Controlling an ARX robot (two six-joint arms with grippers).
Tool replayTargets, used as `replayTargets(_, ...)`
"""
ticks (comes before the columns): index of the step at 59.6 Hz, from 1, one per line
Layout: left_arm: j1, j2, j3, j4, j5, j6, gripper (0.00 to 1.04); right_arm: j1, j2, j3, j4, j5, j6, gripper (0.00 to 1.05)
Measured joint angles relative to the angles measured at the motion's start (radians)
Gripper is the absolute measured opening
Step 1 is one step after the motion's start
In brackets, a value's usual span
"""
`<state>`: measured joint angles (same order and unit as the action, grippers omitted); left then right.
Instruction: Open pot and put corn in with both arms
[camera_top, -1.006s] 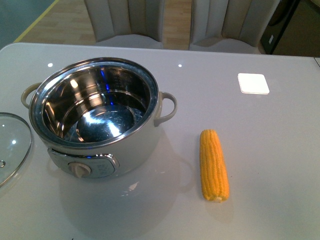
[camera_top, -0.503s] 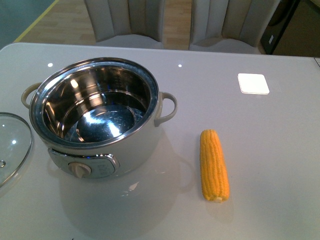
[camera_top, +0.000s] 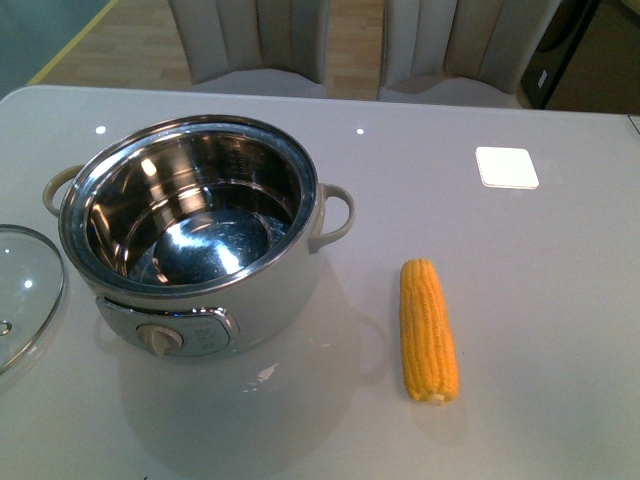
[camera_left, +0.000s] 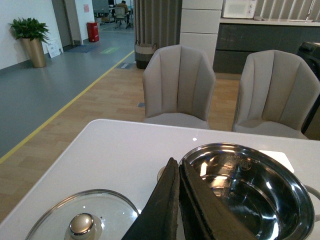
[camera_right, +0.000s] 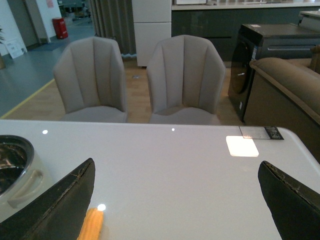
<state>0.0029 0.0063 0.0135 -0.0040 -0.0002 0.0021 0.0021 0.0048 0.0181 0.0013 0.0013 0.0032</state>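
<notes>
- The left claw (camera_left: 178, 165) is clenched: its two dark fingers (camera_left: 160, 215) lie pressed together with only a thin slit between them, and nothing is caught there.
- Just past that claw's tips stands the pot (camera_left: 250, 170). It is uncovered, and its shiny steel bowl is bare inside.
- On the side of the left claw away from the pot, the glass lid (camera_left: 55, 212) lies flat on the tabletop (camera_left: 120, 150) with its knob (camera_left: 82, 225) up.
- The right claw (camera_right: 176, 165) is released. Its fingers (camera_right: 60, 205) are spread wide above the tabletop with nothing between them.
- The corn (camera_right: 92, 225) lies on the tabletop beside the right claw's pot-side finger. Only one end of it shows in the right wrist view.
- Outside the right claw's opening, beyond that same finger, are the pot's rim and one loop handle (camera_right: 22, 187).
- Farther ahead of the right claw, toward its other finger, a white square reflection shows on the tabletop.
- In the front view the corn lies lengthwise on the robot's right of the pot, apart from it.
- The glass lid sits on the pot's left, near its base but not on it.
- The pot's cream dial (camera_top: 160, 340) faces the robot.
- Two padded chairs (camera_top: 250, 40) stand beyond the tabletop's far edge.
</notes>
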Motion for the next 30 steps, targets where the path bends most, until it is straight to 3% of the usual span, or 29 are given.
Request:
replayTargets(12, 0.000, 0.000, 0.000, 0.000, 0.000, 0.000, 0.06, 0.000, 0.000, 0.000, 0.000, 0.000, 0.000, 0.96)
replayTargets(30, 0.000, 0.000, 0.000, 0.000, 0.000, 0.000, 0.64, 0.000, 0.000, 0.000, 0.000, -0.001, 0.000, 0.96)
